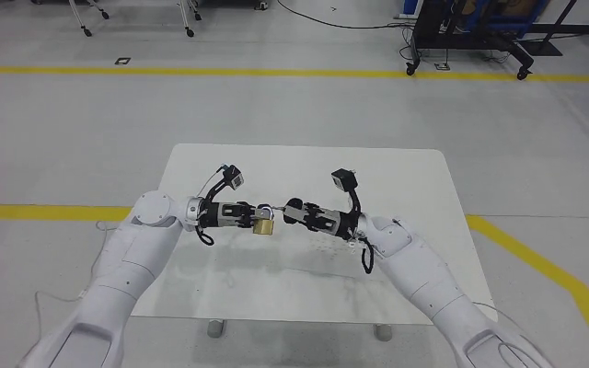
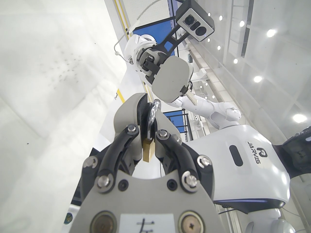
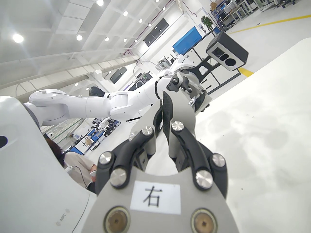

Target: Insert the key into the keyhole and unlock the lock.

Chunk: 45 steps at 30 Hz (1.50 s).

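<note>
L claw [image 2: 149, 109] pinches lock [image 2: 148, 150] — top part-hidden btwn pads [image 2: 142, 107].

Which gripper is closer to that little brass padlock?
Left. The left gripper grips the small brass padlock by its silver shackle; the right gripper faces it from close by.

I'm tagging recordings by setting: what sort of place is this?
Probably an industrial hall or robotics lab: a grey floor with painted yellow lines, a high white ceiling with round lamps, and rows of metal workbenches beyond the white table.
</note>
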Each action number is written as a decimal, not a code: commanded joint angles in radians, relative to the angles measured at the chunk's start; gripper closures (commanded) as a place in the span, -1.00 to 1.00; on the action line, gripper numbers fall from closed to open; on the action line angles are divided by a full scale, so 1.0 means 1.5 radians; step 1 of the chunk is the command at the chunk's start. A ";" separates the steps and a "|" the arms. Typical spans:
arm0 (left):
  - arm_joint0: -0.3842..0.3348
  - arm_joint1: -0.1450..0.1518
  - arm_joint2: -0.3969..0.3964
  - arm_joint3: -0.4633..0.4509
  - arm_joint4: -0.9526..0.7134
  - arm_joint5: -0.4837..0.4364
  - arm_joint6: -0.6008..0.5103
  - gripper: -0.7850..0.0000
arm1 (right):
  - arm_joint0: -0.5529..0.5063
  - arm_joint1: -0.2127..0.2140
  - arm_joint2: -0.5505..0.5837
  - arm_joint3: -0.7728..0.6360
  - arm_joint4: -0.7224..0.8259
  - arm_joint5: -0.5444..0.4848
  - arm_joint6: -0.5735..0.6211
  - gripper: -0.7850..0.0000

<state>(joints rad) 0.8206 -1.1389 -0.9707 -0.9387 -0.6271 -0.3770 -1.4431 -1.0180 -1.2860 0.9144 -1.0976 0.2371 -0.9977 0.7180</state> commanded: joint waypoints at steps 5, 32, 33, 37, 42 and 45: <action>-0.011 0.001 0.000 0.024 0.017 -0.016 0.016 1.00 | -0.004 0.002 0.012 -0.005 0.008 0.004 -0.024 1.00; -0.083 -0.060 0.081 0.049 -0.002 0.207 0.300 1.00 | -0.149 0.042 0.122 -0.146 0.123 0.244 -0.044 1.00; -0.092 -0.067 0.090 0.064 -0.007 0.211 0.304 1.00 | -0.160 0.045 0.130 -0.161 0.120 0.256 -0.044 1.00; -0.098 -0.072 0.097 0.074 -0.010 0.212 0.299 1.00 | -0.160 0.045 0.130 -0.161 0.120 0.256 -0.044 1.00; -0.098 -0.072 0.097 0.074 -0.010 0.212 0.299 1.00 | -0.160 0.045 0.130 -0.161 0.120 0.256 -0.044 1.00; -0.098 -0.072 0.097 0.071 -0.007 0.211 0.305 1.00 | -0.160 0.045 0.130 -0.161 0.120 0.256 -0.044 1.00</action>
<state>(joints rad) 0.6732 -1.2466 -0.8254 -0.8285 -0.6426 -0.0588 -0.9941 -1.2575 -1.2184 1.1091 -1.3389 0.4172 -0.6131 0.6518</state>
